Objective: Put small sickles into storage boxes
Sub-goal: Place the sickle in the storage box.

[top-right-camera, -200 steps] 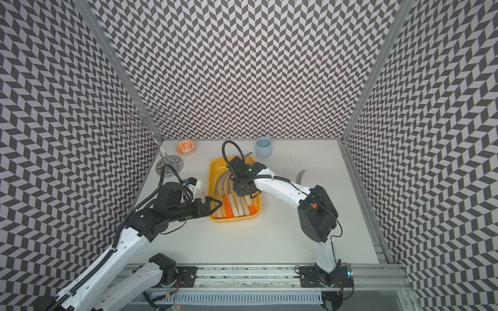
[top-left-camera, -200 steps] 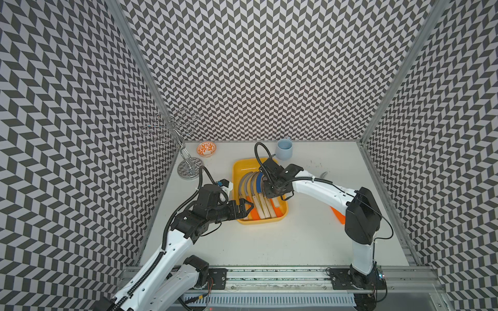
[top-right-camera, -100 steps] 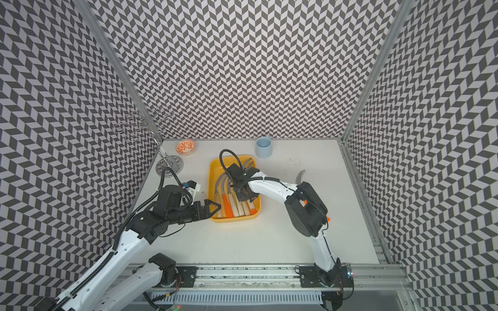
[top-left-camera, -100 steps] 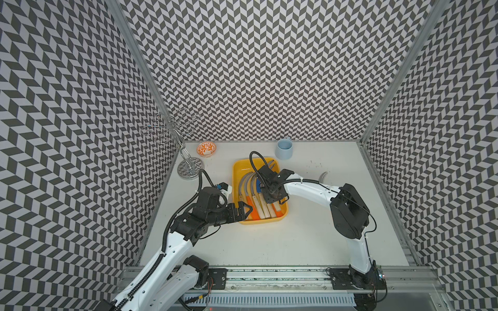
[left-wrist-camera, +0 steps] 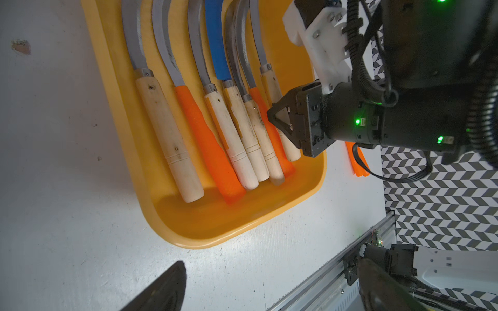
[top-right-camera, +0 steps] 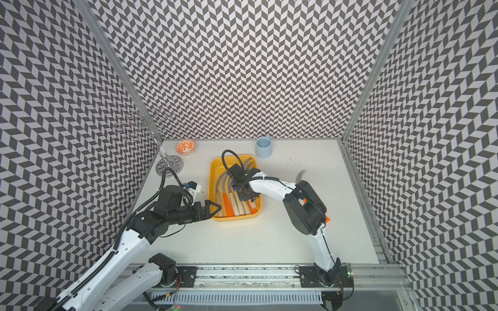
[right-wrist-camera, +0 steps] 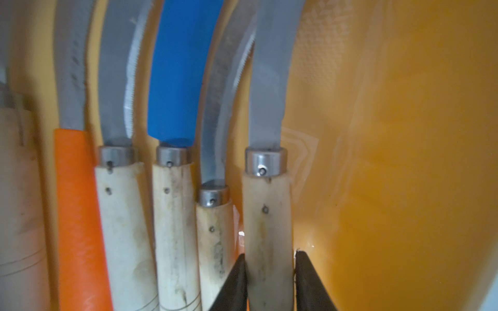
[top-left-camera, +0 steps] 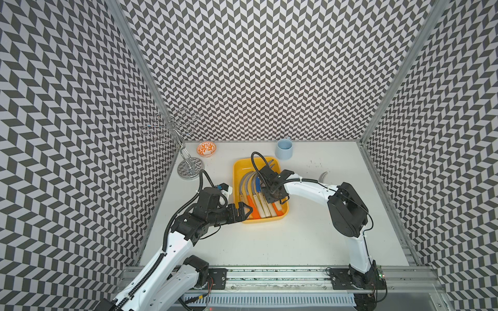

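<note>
White tabletop; right pincer straddles pale-handled sickle inside yellow tray.

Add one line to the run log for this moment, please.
left hand open, empty, beside tray | right hand open around wood-handled sickle lying in tray | another sickle on table, outside tray

Perhaps eight sickles, one tray, cup, bowl.
</note>
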`<state>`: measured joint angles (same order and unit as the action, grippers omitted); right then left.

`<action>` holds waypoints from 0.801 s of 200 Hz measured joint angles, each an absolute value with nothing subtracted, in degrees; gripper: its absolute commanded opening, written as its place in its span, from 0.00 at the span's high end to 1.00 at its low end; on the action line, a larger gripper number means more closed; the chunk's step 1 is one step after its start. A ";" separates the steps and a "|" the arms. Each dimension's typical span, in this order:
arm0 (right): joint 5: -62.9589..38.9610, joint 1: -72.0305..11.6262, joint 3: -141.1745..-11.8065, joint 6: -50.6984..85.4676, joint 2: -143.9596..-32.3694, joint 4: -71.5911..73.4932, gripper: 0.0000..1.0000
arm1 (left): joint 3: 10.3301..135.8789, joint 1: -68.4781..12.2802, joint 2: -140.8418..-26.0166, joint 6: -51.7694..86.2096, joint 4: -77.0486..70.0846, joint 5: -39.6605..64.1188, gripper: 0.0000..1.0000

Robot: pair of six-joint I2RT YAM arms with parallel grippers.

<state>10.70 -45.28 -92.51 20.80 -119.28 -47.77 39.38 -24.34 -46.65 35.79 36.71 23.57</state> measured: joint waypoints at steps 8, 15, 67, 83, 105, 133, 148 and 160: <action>10.76 -44.99 -92.51 20.88 -119.28 -47.99 0.59 | 39.38 -24.34 -46.78 35.79 36.71 23.64 0.00; 10.85 -44.77 -92.55 20.95 -119.28 -48.07 0.56 | 39.38 -24.34 -46.89 35.79 36.71 23.68 0.00; 11.03 -44.38 -96.40 21.32 -118.89 -51.03 0.34 | 39.40 -24.34 -47.51 35.79 36.67 23.92 0.00; 11.11 -44.38 -98.02 21.69 -118.24 -52.38 0.27 | 39.48 -24.34 -47.83 35.79 36.60 24.21 0.00; 11.22 -44.18 -100.33 22.15 -116.79 -53.69 0.15 | 40.27 -24.34 -48.56 35.79 36.51 24.88 0.00; 11.35 -43.72 -101.67 22.37 -114.02 -55.05 0.01 | 41.50 -24.34 -49.36 35.83 35.79 25.85 0.00; 11.27 -43.27 -101.75 22.37 -112.79 -55.51 0.00 | 41.76 -24.34 -49.93 35.88 35.46 26.37 0.00; 11.09 -42.57 -101.73 22.39 -112.14 -55.72 0.01 | 41.89 -24.34 -50.43 36.10 34.89 26.76 0.00</action>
<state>11.09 -42.57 -101.73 22.39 -112.14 -55.72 41.89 -24.34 -50.43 36.10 34.89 26.76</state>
